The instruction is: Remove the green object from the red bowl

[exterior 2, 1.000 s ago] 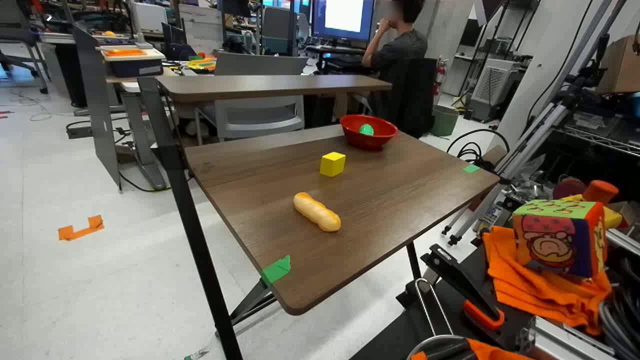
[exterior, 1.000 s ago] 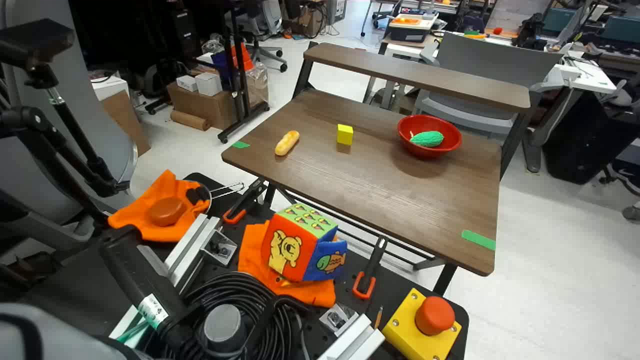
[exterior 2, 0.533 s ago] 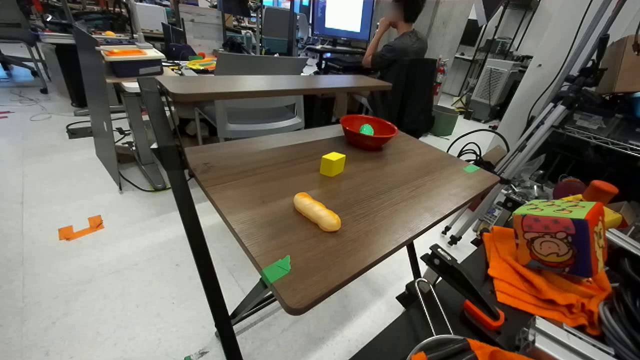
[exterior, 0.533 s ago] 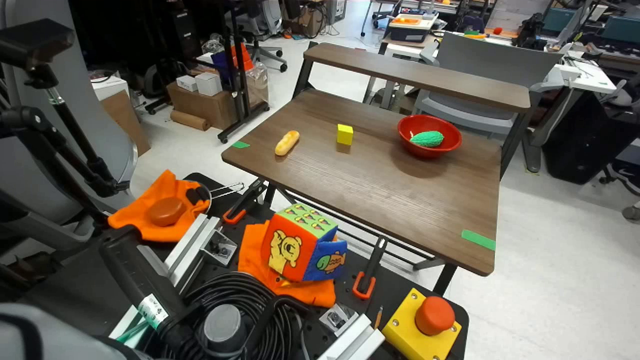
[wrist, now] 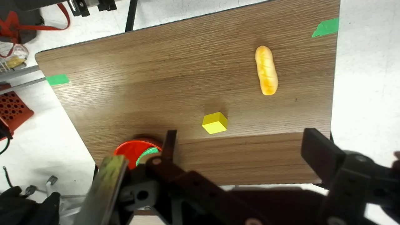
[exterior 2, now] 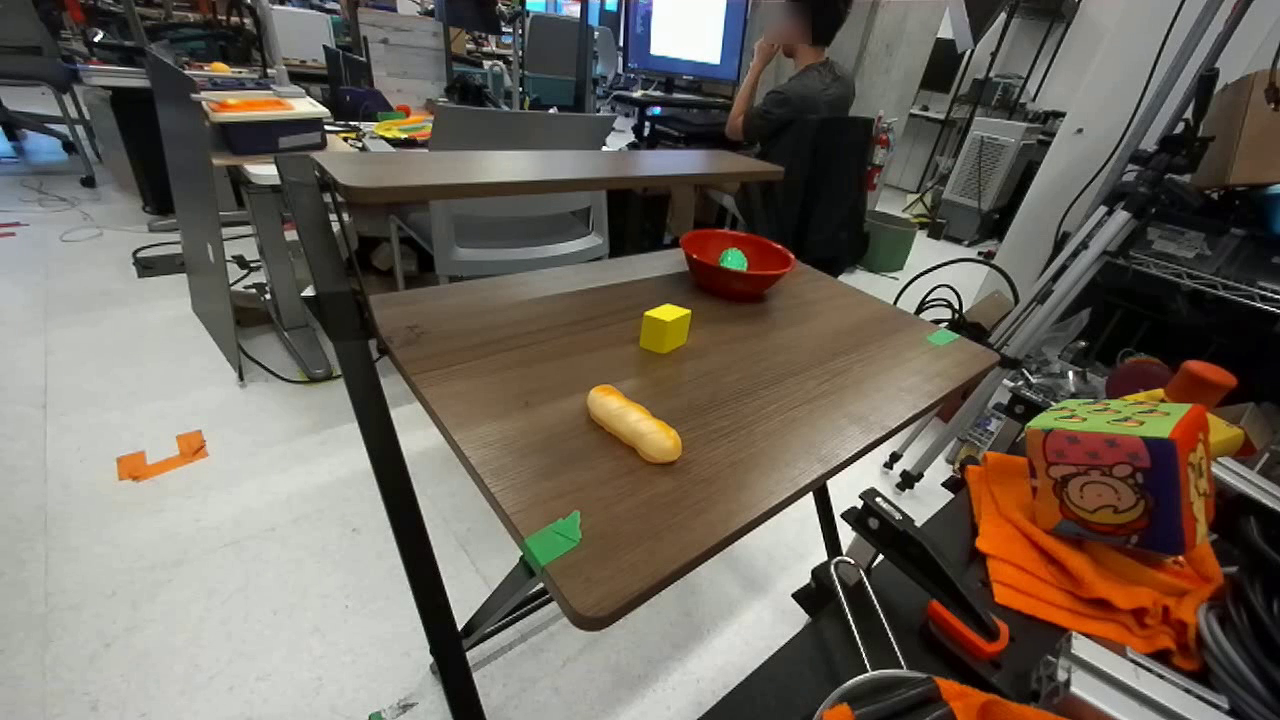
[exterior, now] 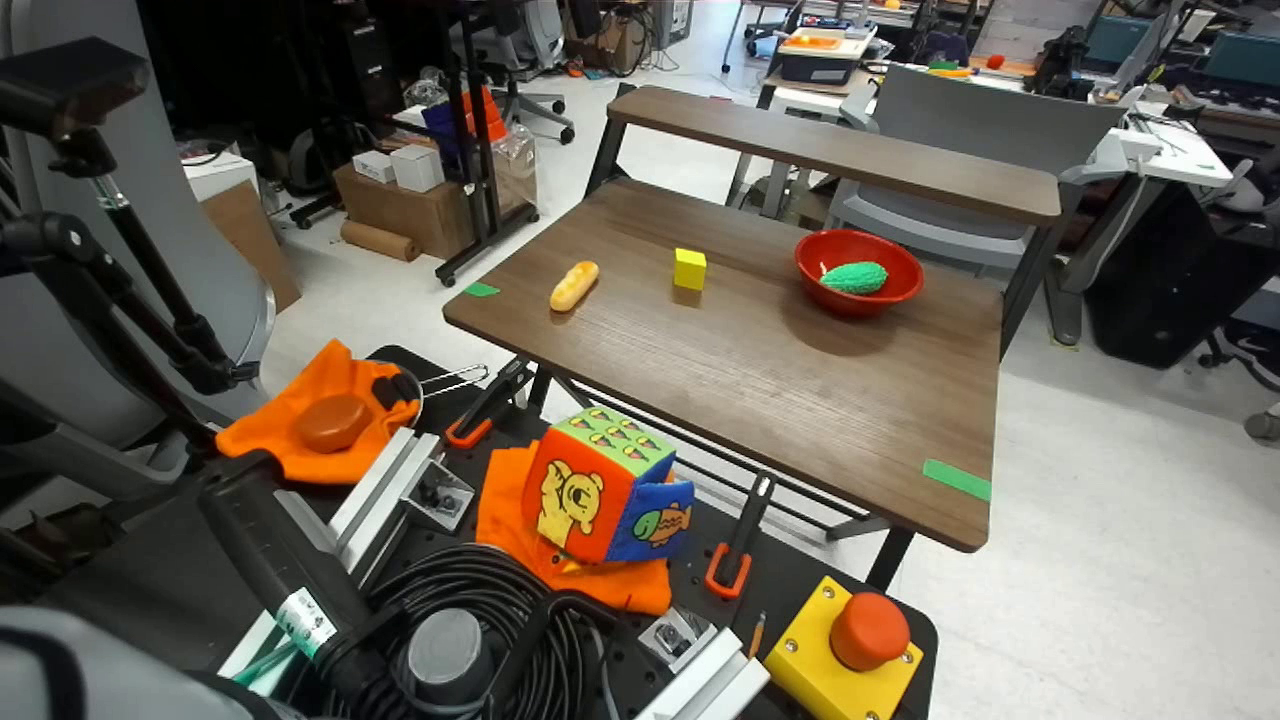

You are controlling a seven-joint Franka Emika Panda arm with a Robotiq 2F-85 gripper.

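Observation:
The red bowl stands on the brown table, at its right part in an exterior view; it also shows at the far end in an exterior view. The green object, a bumpy oval, lies inside the bowl and shows partly in an exterior view. In the wrist view the bowl and the green object are partly hidden behind the left finger. My gripper is open with nothing between its fingers, high above the table. The gripper is out of view in both exterior views.
A yellow cube and a bread-like toy lie on the table. A raised shelf runs along its back edge. Green tape patches mark the corners. A cloth cube and clamps sit on the black base.

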